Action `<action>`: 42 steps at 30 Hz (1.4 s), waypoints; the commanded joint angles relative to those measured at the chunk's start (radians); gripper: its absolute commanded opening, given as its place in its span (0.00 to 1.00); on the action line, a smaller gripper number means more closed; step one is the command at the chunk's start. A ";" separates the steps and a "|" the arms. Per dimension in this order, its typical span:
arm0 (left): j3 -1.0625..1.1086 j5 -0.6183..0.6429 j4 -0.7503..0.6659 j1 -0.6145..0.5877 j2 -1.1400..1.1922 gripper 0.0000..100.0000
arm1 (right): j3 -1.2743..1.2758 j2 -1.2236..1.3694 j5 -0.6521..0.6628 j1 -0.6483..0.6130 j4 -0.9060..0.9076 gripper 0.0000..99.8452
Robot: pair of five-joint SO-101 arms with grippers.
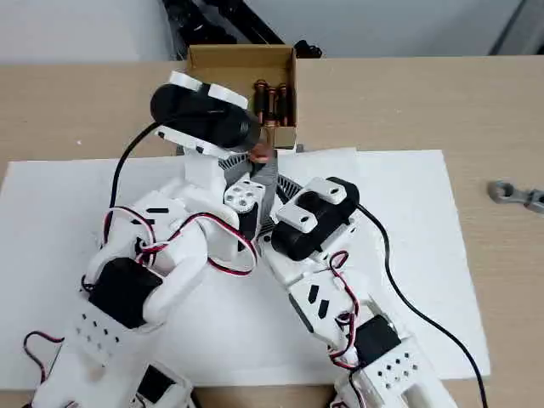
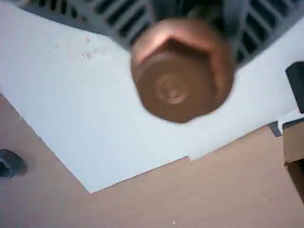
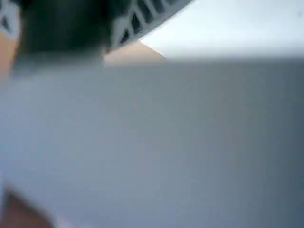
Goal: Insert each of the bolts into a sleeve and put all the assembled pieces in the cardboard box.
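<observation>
In the high view, the left gripper [image 1: 259,167] is hanging just beside the near wall of the cardboard box [image 1: 204,59] and is pinching a copper bolt [image 1: 261,154] at its tip. Several copper pieces [image 1: 272,102] are already lying inside the box. The right arm [image 1: 310,223] is leaning over the white sheet [image 1: 408,195], and a metal tool [image 1: 512,193] is lying well apart on the table [image 1: 493,102].

In the left wrist view, the bolt's head is sitting very close, with the grey jaws closing on it from both sides. A small dark part [image 2: 7,164] is lying on the bare table, and a corner of the box is peeking in.

In the right wrist view, a blurred grey surface [image 3: 152,142] is covering most of the sheet. I cannot tell whether the right gripper is open or holding anything.
</observation>
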 commanded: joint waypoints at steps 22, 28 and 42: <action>-0.176 -0.236 0.245 -0.425 -0.026 0.01 | -0.799 0.750 -0.186 0.165 0.064 0.00; 0.008 -0.245 0.216 -0.534 -0.028 0.00 | -1.056 1.122 -0.241 0.183 -0.012 0.00; 0.473 -0.244 -0.031 -0.586 -0.362 0.00 | -1.427 1.696 -0.233 0.243 -0.085 0.01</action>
